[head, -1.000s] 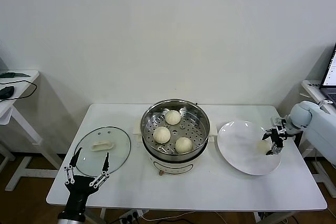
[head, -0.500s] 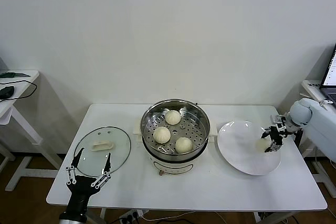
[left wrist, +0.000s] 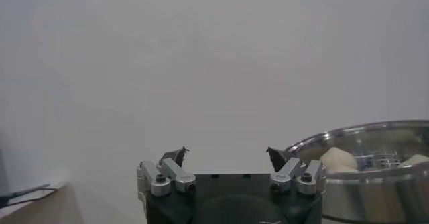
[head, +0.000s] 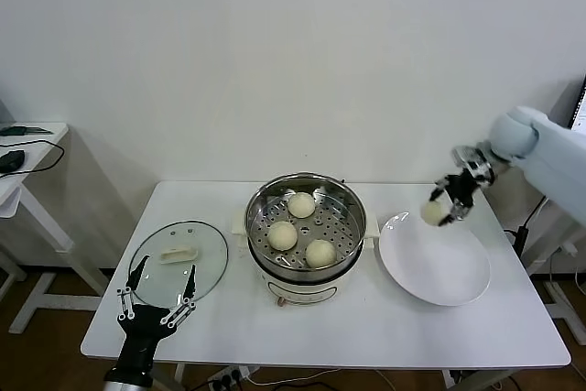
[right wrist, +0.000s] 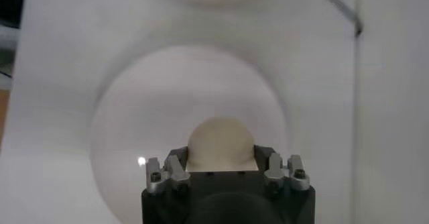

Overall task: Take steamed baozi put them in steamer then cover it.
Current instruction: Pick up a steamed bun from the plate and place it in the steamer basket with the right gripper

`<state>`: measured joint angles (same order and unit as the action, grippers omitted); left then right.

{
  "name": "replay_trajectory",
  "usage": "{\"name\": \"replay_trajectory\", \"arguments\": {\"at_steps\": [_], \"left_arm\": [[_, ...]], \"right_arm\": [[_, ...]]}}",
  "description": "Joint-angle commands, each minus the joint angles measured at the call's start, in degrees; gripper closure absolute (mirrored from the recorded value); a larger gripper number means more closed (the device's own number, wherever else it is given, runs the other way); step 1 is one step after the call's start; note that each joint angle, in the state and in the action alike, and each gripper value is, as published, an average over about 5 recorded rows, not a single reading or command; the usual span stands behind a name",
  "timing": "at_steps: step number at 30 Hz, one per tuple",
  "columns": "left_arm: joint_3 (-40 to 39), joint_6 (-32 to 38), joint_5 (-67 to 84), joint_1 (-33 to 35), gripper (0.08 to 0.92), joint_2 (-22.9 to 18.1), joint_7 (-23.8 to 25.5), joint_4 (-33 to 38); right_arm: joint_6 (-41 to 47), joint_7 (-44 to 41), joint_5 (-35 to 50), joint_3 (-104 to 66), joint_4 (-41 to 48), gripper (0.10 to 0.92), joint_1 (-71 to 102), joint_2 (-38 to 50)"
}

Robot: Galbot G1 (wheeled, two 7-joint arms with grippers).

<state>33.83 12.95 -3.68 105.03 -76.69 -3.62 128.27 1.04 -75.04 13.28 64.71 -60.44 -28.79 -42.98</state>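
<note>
Nearest, at the front left edge of the bench (head: 366,336), the left gripper (head: 156,299) is parked with its fingers (left wrist: 174,155) spread wide and empty, just short of the cover (head: 179,261), which lies flat on the bench. A later grasp of its white handle could be missed, since that handle is low and the glass is slippery.

Farther in, three steamed baozi (head: 283,235) are seen on the perforated floor of the steamer (head: 306,226); its base is partly hidden by its own wall.

Farthest, the right gripper (head: 446,201) is held in the air above the far edge of the white plate (head: 439,267), its fingers (right wrist: 175,165) pinching the fourth baozi (right wrist: 221,141). The soft bun could be squashed or could slip out during the carry, or be dropped onto the rim or onto a bun already inside. Its underside and the contact points are hidden by the gripper body
</note>
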Motion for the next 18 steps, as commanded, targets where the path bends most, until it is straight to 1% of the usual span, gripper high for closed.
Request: {"name": "replay_trajectory", "arguments": {"at_steps": [1,7,13,18], "left_arm": [[-0.1,0.0,0.0,-0.2,0.177,0.0,0.0,0.0],[-0.1,-0.1,0.1,-0.3,0.177,-0.1,-0.1,0.0],[0.1,0.0,0.2,-0.5,0.177,-0.2,-0.2,-0.1],[0.2,0.1,0.2,-0.5,0.177,-0.2,-0.2,-0.2]], "right_arm": [[5.2,-4.6,14.6,14.4,-7.6,0.365,-18.3,-9.6],[7.5,-1.4,17.0,16.0,-8.4,0.372,-17.7,-16.7],[8.7,1.9,15.7,17.3,-6.8,0.38,-14.9,-21.4],[9.4,3.7,13.9,17.4,-5.2,0.392,-12.1,-23.1]]}}
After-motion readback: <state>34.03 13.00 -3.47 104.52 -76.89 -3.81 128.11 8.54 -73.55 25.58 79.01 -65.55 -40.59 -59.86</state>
